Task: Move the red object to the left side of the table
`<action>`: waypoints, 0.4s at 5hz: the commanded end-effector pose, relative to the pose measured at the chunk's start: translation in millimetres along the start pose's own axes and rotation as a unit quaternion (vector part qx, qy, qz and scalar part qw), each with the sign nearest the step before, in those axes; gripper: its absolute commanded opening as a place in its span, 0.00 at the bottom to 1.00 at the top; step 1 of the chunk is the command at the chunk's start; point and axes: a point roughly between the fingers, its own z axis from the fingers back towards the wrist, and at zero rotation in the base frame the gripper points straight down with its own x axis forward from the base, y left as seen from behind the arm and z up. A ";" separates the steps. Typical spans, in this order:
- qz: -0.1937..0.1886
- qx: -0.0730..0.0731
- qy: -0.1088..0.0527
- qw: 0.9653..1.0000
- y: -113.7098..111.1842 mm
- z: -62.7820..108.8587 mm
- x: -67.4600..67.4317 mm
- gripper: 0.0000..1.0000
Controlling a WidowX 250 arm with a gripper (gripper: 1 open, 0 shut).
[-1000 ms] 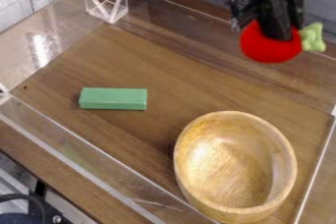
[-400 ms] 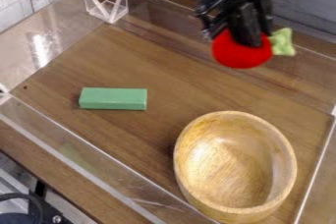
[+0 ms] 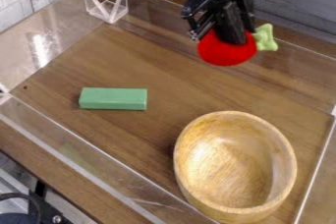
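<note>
The red object point(image 3: 227, 51), a small round red toy fruit with a light-green leafy stem sticking out to its right, hangs above the far right part of the brown wood-grain table point(image 3: 157, 71). My black gripper point(image 3: 223, 29) comes down from the top edge and is shut on the fruit's upper part. The fingertips are partly hidden against the fruit.
A green rectangular block point(image 3: 113, 98) lies left of centre. A large wooden bowl point(image 3: 237, 164) stands at the near right. Low clear acrylic walls point(image 3: 79, 159) edge the tabletop, with a clear corner bracket point(image 3: 105, 4) at the far left.
My gripper has carried the red fruit leftward across the far side of the table and has rolled somewhat. The block and bowl have not moved.
</note>
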 end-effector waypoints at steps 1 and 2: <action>0.010 -0.029 -0.009 0.999 -5.2 12.7 3.4 0.00; 0.024 -0.032 -0.014 0.999 -4.9 11.7 7.1 0.00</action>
